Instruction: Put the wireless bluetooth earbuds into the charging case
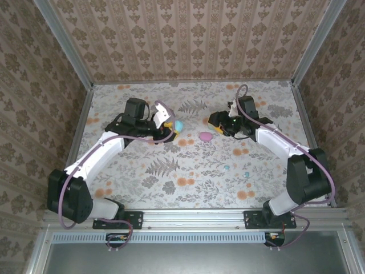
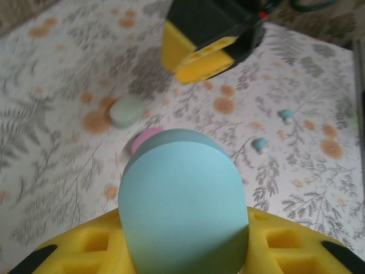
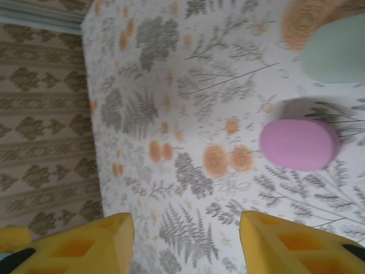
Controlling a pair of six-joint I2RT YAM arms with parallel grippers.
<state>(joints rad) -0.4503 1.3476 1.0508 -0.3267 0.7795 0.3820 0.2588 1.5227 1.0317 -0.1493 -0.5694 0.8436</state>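
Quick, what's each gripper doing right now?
Left gripper: closed on the light blue charging case.
Right gripper: open, holding nothing.

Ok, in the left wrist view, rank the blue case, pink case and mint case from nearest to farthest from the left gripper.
1. blue case: held in the left gripper.
2. pink case: just behind it.
3. mint case: farther back, leftward.

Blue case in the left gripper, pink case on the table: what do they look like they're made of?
The blue case: likely moulded plastic, matte; even colour, soft shading, no glare. The pink case: same look, smooth matte plastic with rounded edges; whether it has a soft-touch coating cannot be told.
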